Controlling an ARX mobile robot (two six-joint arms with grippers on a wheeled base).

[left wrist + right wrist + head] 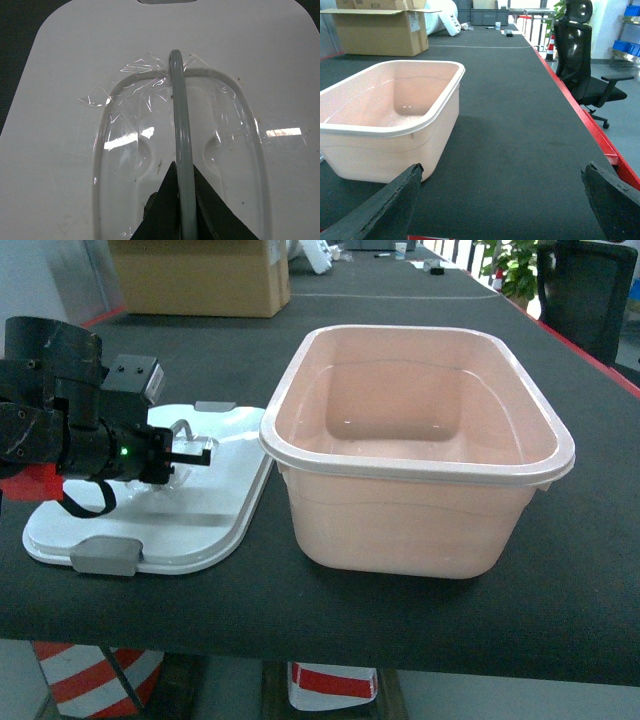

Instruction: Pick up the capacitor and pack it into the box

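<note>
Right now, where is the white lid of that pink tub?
The flat white plastic lid lies on the black table, left in the head view, beside the pale pink plastic tub. The left claw grips its grey handle.

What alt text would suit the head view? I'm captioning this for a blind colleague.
An empty pale pink tub sits open on a black table, its white lid lying flat to its left. The left gripper is down at the lid's handle. A cardboard carton stands behind.
</note>
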